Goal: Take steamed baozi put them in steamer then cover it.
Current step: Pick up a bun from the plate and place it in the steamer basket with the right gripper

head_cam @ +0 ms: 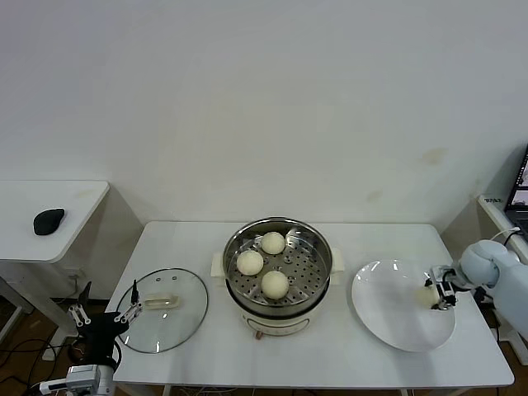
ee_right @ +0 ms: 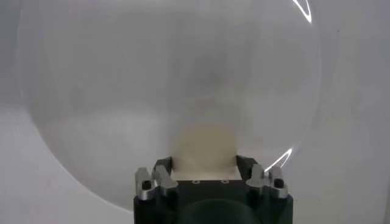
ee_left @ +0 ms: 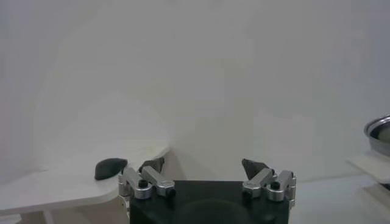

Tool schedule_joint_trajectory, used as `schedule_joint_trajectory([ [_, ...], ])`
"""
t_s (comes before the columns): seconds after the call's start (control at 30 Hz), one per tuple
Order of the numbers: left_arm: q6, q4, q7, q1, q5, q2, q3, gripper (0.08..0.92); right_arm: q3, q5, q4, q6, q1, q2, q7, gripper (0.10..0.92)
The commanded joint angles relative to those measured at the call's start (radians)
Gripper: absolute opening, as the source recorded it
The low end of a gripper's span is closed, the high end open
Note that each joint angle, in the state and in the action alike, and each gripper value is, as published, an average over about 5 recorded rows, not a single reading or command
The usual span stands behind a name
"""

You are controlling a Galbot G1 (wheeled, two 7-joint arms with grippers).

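Now three steamed baozi [head_cam: 273,242] lie on the perforated tray inside the steamer [head_cam: 279,275], which stands in the middle of the white table [head_cam: 330,363], a little closer to the front edge than to the back edge. Two buns sit toward the steamer's left and back side, and the third one is nearer to the front. The fourth bun [head_cam: 426,295] is on the white plate [head_cam: 392,309], at the right rim of this plate, and the plate lies near the right edge of the table. The right gripper [head_cam: 439,294] is at this bun; in the right wrist view its two fingers [ee_right: 162,167] stand on both sides of the bun [ee_right: 204,149] with the bun between them, so the jaws seem to close around it, and the bun is touching or just above the plate [ee_right: 152,91]. The cover [head_cam: 162,308], a clear glass lid with a cream handle, lies flat near the front left corner of the table, its right rim close to the steamer's left handle. The left gripper [head_cam: 106,311] is off the table, beside the left edge, with its jaws spread wide and holding nothing; the left wrist view shows the same gripper [ee_left: 204,165] empty. A dark computer mouse [head_cam: 49,220] rests on a separate small table [head_cam: 74,202] to the left.
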Motion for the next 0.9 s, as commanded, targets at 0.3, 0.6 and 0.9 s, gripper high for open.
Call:
schedule_joint_trajectory([
  [0.3,0.003,0.000,0.001,-0.012,0.000,0.002,0.014,0.823,-0.540,0.444,0.394,-0.241,0.714,-0.146,-0.028,0.610],
  [0.6,-0.003,-0.002,0.000,-0.007,-0.006,0.003,0.013,0.823,-0.833,0.698,0.513,-0.417,1.091,-0.033,0.072,0.618],
  [0.9,-0.004,-0.003,0.000,-0.009,-0.008,-0.006,0.009,0.823,-0.895,0.915,0.518,-0.569,1.092,0.207,0.230,0.619],
])
